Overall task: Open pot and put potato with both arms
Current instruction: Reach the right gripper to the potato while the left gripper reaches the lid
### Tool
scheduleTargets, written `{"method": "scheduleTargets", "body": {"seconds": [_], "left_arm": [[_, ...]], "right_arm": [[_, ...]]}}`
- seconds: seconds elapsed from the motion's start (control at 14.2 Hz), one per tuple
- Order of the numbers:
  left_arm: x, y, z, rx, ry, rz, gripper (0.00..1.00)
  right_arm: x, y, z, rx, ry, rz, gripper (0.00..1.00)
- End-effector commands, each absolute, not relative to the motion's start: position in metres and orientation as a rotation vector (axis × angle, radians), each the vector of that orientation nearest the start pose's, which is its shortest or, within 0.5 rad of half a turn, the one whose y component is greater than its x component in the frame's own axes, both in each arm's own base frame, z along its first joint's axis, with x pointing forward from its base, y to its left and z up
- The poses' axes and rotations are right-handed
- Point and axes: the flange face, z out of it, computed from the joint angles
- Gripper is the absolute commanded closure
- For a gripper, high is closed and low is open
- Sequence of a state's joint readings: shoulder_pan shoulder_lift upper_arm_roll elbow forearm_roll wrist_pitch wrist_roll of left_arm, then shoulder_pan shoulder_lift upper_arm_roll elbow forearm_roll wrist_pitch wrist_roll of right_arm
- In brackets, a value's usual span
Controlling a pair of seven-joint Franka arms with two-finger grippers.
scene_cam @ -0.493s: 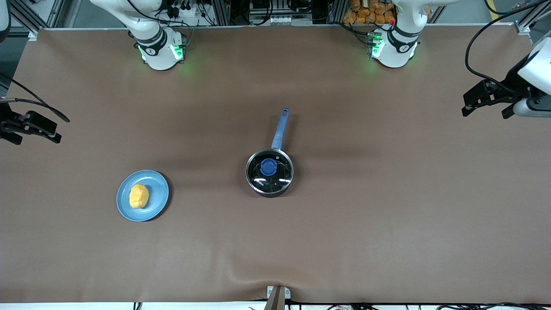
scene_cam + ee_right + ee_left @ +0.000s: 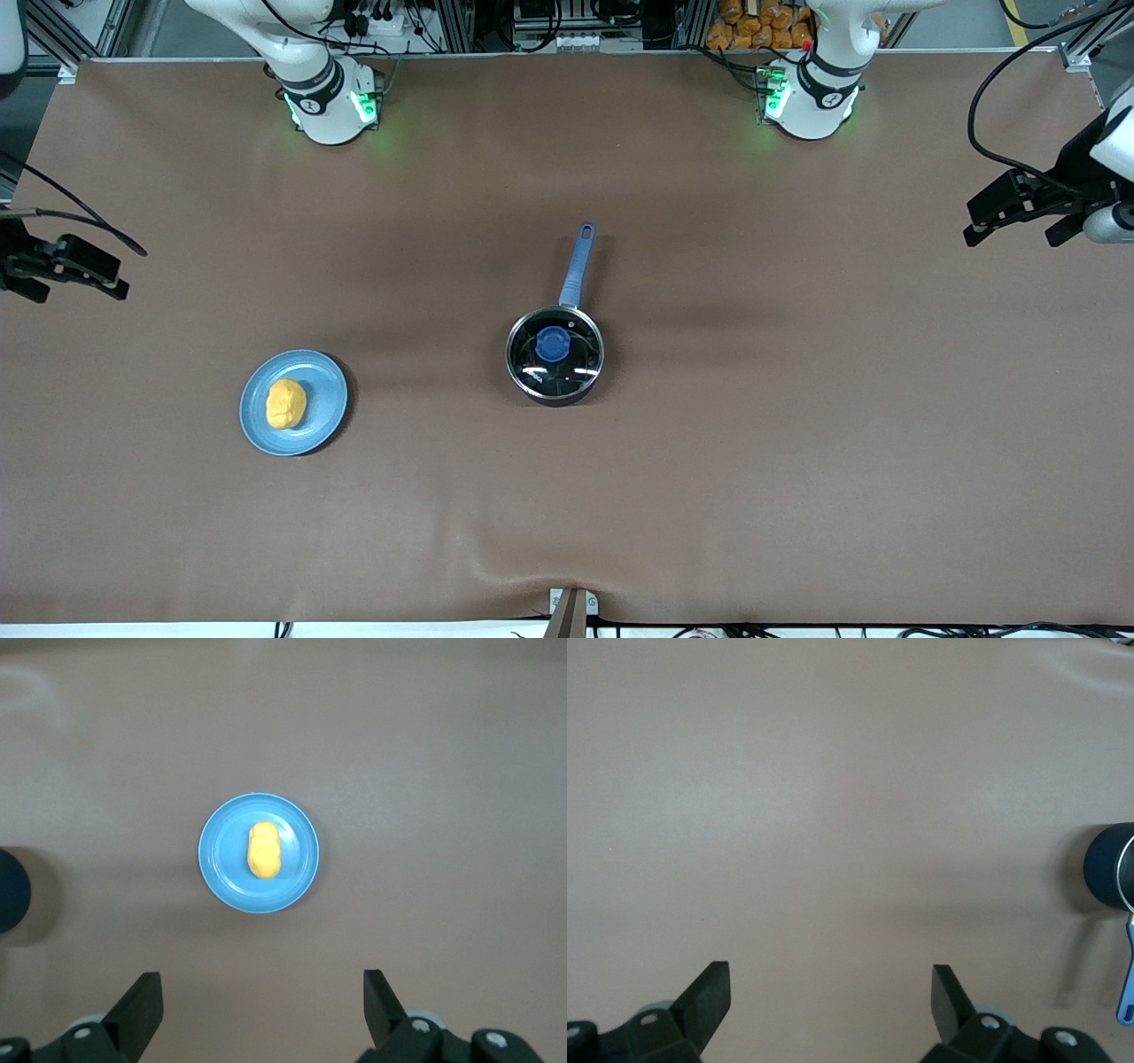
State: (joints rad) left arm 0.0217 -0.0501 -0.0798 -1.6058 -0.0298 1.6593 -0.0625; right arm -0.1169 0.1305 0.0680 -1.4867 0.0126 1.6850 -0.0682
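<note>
The black pot (image 2: 555,354) stands mid-table with its glass lid and blue knob (image 2: 552,344) on; its blue handle (image 2: 577,266) points toward the robots' bases. The yellow potato (image 2: 285,403) lies on a blue plate (image 2: 323,390) toward the right arm's end. My left gripper (image 2: 1013,232) hangs open and empty over the left arm's end of the table; its wrist view shows bare table between the fingers (image 2: 831,979) and the pot (image 2: 1107,877) at the edge. My right gripper (image 2: 75,285) hangs open and empty over the right arm's end (image 2: 263,988), with the potato (image 2: 263,850) ahead of it.
A brown mat (image 2: 797,443) covers the whole table. A small bracket (image 2: 571,607) sits at the table edge nearest the front camera. Both arm bases (image 2: 328,106) (image 2: 811,97) stand along the edge farthest from that camera.
The left gripper has drifted a little farther toward its end of the table. The right gripper has stayed essentially in place. Pot, potato and plate have not moved.
</note>
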Motion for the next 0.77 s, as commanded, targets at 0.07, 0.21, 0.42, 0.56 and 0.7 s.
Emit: {"method": "scheduleTargets", "body": {"seconds": [0.07, 0.21, 0.42, 0.56, 0.7], "left_arm": [[0.542, -0.043, 0.649, -3.154, 0.002, -0.173, 0.0], [0.542, -0.064, 0.647, -3.159, 0.024, -0.162, 0.0], [0.547, -0.104, 0.642, -3.168, -0.008, -0.144, 0.0], [0.548, -0.15, 0.622, -3.169, 0.117, -0.087, 0.0], [0.555, -0.191, 0.597, -3.178, 0.162, -0.018, 0.0]], "right_arm": [[0.643, -0.044, 0.527, -3.121, -0.031, -0.057, 0.0], [0.66, -0.046, 0.484, -3.113, -0.025, -0.034, 0.0], [0.669, -0.043, 0.422, -3.097, -0.02, -0.007, 0.0], [0.67, -0.04, 0.38, -3.094, -0.023, -0.012, 0.0], [0.666, -0.038, 0.338, -3.091, -0.022, -0.003, 0.0]]}}
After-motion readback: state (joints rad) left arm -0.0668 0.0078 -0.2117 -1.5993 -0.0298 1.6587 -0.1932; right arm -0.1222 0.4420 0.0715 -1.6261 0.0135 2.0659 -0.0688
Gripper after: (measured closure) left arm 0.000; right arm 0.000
